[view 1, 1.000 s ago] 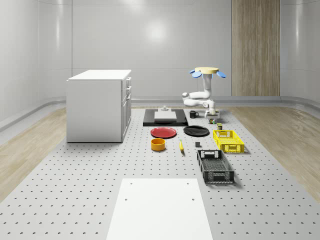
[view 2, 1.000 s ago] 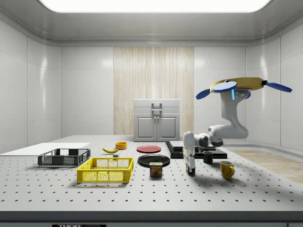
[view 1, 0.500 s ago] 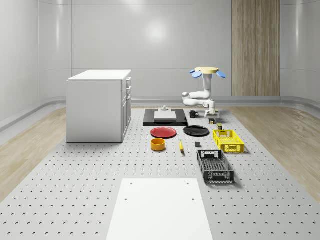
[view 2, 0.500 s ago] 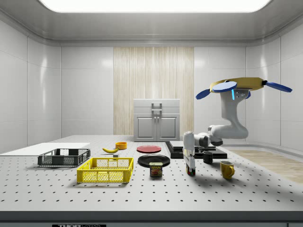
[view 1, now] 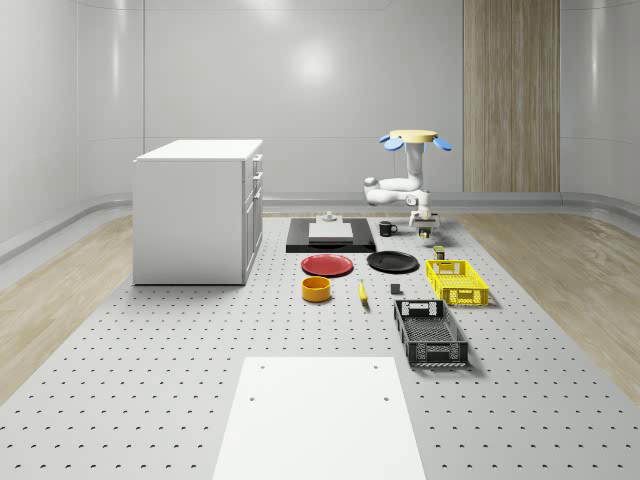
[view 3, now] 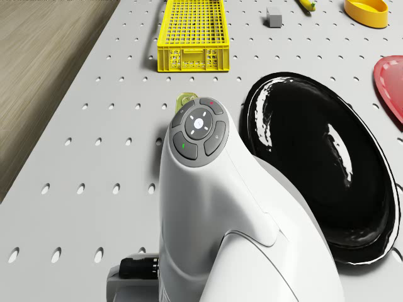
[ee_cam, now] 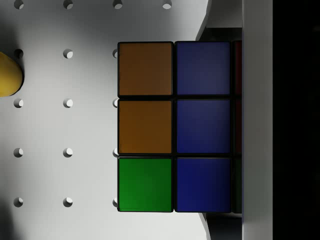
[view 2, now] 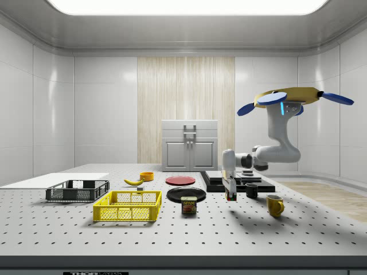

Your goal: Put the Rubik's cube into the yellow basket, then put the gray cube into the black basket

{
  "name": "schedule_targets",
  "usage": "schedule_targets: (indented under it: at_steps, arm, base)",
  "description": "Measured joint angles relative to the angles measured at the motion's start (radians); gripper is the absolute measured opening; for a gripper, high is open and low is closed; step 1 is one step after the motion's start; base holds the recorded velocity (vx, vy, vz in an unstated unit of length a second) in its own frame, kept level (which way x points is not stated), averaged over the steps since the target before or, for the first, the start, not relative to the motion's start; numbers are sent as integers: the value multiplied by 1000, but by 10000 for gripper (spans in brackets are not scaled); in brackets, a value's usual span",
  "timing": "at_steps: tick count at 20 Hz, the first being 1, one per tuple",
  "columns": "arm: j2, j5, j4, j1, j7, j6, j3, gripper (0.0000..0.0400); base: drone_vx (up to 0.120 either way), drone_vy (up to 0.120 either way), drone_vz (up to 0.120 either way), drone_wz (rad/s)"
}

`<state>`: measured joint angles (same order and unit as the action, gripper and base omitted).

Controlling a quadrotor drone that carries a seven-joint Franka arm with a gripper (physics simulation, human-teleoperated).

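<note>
drone [view 2: 289, 97]: hovering over far end of table [view 1: 150, 340], beside black plate [view 3: 315, 170], arm bent down to tabletop level
gripper [view 2: 230, 193]: pointing down, clamped on Rubik's cube [ee_cam: 172, 125], lifted clear of table in side view
Rubik's cube: hanging in gripper just above table surface, near yellow mug [view 2: 275, 205] and can [view 2: 188, 205]; orange, blue, green tiles facing wrist camera
handling: judged rigid, light, hard plastic; glossy faces likely a bit slippery; no crush risk; could twist between pads if squeezed off-centre
hold point: best on two opposite flat faces, mid-height, pads square to faces, not on edges or corners
yellow basket [view 1: 456, 281]: on table, open top, well apart from gripper, toward camera in whole-scene view
gray cube [view 3: 274, 16]: small, on table between yellow basket and banana [view 1: 362, 292], untouched
black basket [view 1: 429, 333]: just past yellow basket, nearer whole-scene camera
</note>
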<state>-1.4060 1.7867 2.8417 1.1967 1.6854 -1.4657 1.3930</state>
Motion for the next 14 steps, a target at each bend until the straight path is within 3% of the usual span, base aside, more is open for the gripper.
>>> schedule_targets:
  at_steps: [4, 10, 14]
  arm:
    - [-11, -23, 1, 4, 4, -5, 20, 325]
    - [-29, -40, 2, 8, 8, -18, 33, 325]
    - [-41, -47, 1, 10, 10, -29, 36, 325]
  base:
    - [0, 0, 120, 0]
    - [120, 0, 120, 0]
    - [120, 0, 0, 0]
